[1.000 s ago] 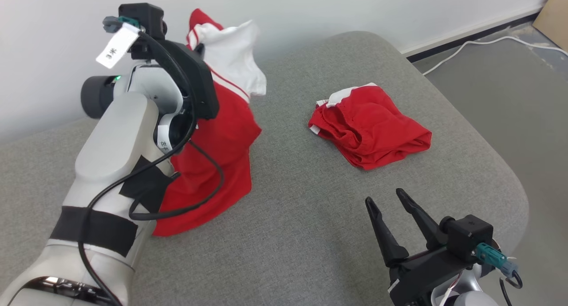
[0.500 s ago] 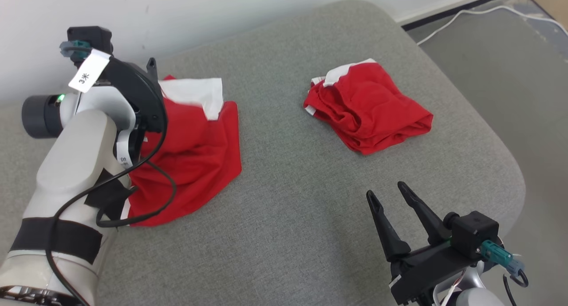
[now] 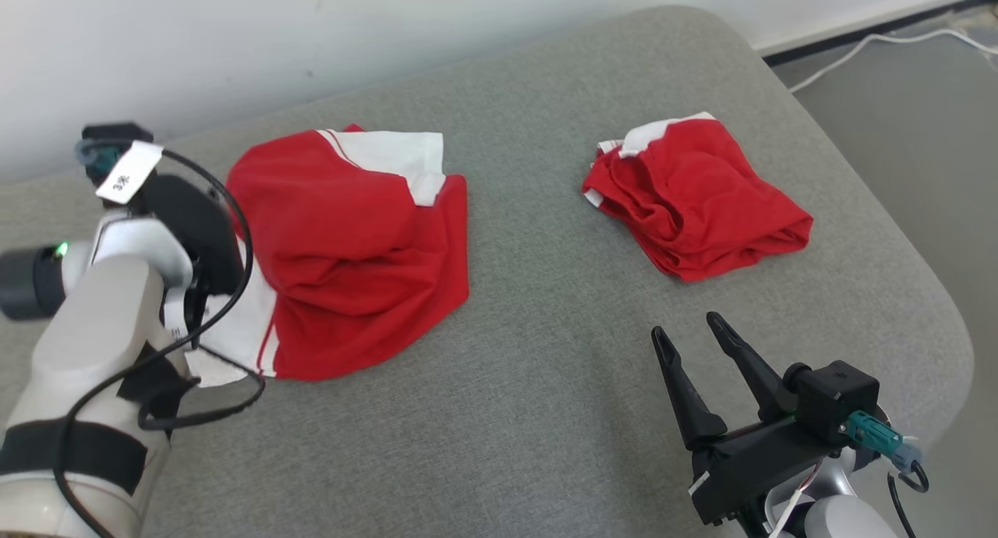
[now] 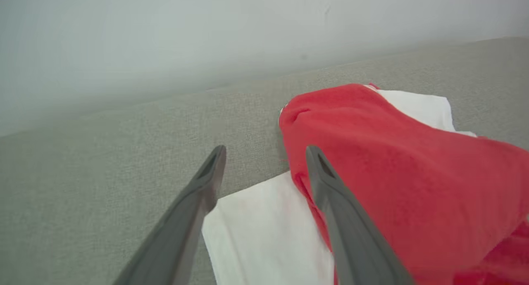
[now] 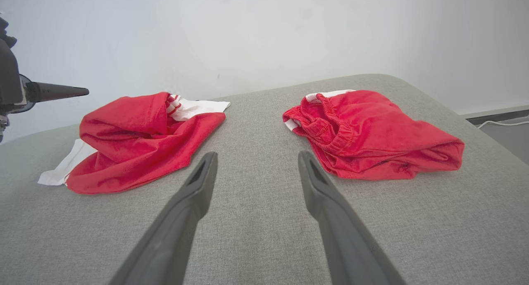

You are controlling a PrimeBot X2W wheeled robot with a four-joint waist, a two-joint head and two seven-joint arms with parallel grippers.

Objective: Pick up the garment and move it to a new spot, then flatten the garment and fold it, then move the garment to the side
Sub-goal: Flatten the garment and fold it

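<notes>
The crumpled red jersey garment with white sleeves and thin white piping lies in a loose heap on the left part of the grey woven upholstered cushion, close to the pale wall. One white sleeve spreads flat from its near-left edge and another white panel shows at its far edge.

The left gripper hovers at the garment's left side, its two dark fingers spread wide with nothing between them. In the left wrist view the white sleeve lies beneath them, and one finger crosses the red cloth; whether it touches is hard to tell.

The right gripper is at the lower right above bare cushion, well apart from both garments, its fingers likewise spread and empty.

A bunched pair of red shorts with an elastic waistband and white trim sits on the cushion's right part. A white cable runs along the floor beyond.
</notes>
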